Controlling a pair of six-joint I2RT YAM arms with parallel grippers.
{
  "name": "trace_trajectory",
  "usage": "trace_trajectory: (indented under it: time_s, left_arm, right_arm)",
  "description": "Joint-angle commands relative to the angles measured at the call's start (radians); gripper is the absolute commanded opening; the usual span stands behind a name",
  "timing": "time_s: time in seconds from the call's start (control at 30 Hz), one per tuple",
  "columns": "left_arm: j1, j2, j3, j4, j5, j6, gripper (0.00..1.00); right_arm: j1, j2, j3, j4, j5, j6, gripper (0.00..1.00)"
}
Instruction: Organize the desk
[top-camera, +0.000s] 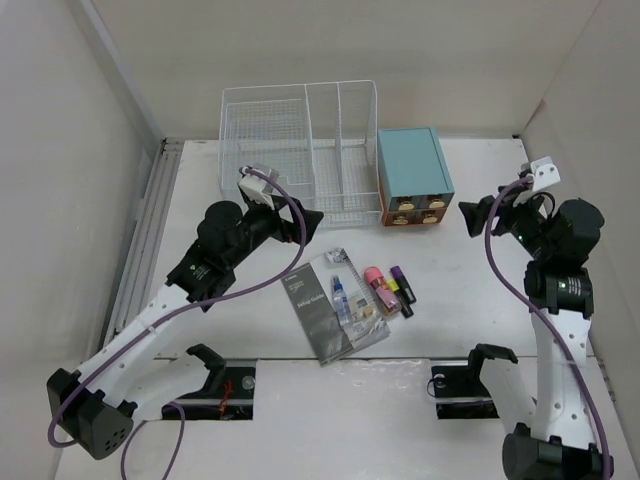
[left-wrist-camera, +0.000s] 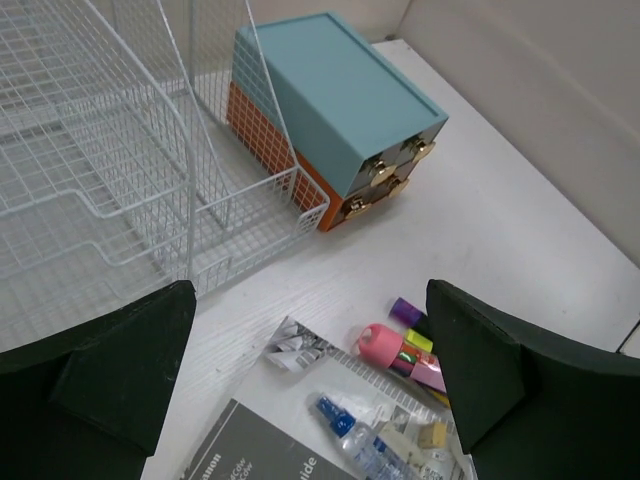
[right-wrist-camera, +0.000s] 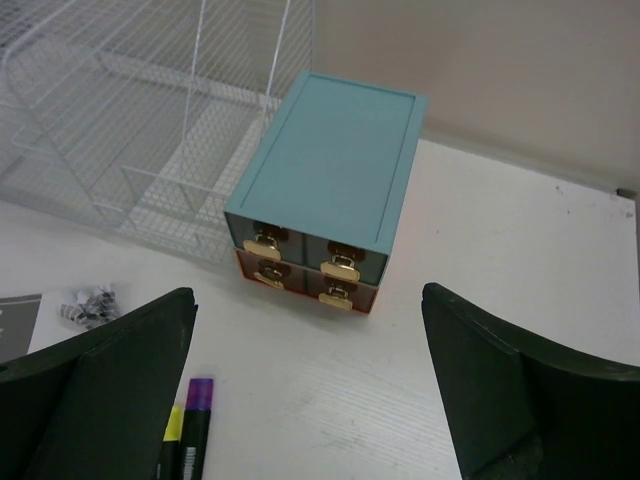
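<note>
The white desk (top-camera: 480, 290) carries a loose cluster at its middle: a grey booklet (top-camera: 318, 318), a clear bag with a blue-capped bottle (top-camera: 341, 296), a pink highlighter (top-camera: 378, 285) and a purple marker (top-camera: 402, 290). My left gripper (top-camera: 300, 222) hovers open just above and left of them, in front of the wire rack (top-camera: 300, 150). In the left wrist view the gripper (left-wrist-camera: 310, 287) is empty, with the highlighter (left-wrist-camera: 385, 345) below it. My right gripper (top-camera: 478, 216) hangs open and empty right of the teal box (top-camera: 412, 175), facing its drawers (right-wrist-camera: 300, 270).
The rack (left-wrist-camera: 100, 150) and the teal box (left-wrist-camera: 330, 90) stand side by side at the back. Purple (right-wrist-camera: 197, 420) and yellow (right-wrist-camera: 172, 430) markers lie at my right gripper's (right-wrist-camera: 307, 293) lower left. Two cutouts (top-camera: 222, 385) (top-camera: 460, 385) notch the near edge. Walls enclose the desk.
</note>
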Motion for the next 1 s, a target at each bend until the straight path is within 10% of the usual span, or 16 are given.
trace_trajectory:
  time_s: [0.0, 0.6, 0.83, 0.9, 0.93, 0.97]
  left_arm:
    - [-0.005, -0.016, 0.021, 0.008, -0.008, 0.027, 1.0]
    - [-0.042, -0.007, -0.008, -0.019, -0.109, 0.067, 1.0]
    - [-0.126, 0.137, 0.129, -0.222, -0.375, 0.067, 0.82]
    - [-0.126, 0.113, 0.109, -0.19, -0.333, 0.044, 0.64]
    - [-0.126, 0.1, 0.098, -0.157, -0.298, 0.044, 0.55]
    - [-0.126, 0.088, 0.098, -0.148, -0.286, 0.044, 0.39]
  right_arm:
    - [0.004, 0.012, 0.04, -0.003, -0.022, -0.038, 0.99]
    - [0.016, 0.134, 0.064, -0.054, 0.173, -0.194, 0.99]
    - [0.133, 0.283, 0.119, -0.119, 0.423, -0.22, 0.99]
    - [0.133, 0.292, 0.13, -0.141, 0.356, -0.257, 0.99]
    - [0.133, 0.318, 0.13, -0.155, 0.331, -0.257, 0.88]
    - [0.142, 0.328, 0.141, -0.174, 0.273, -0.268, 0.51]
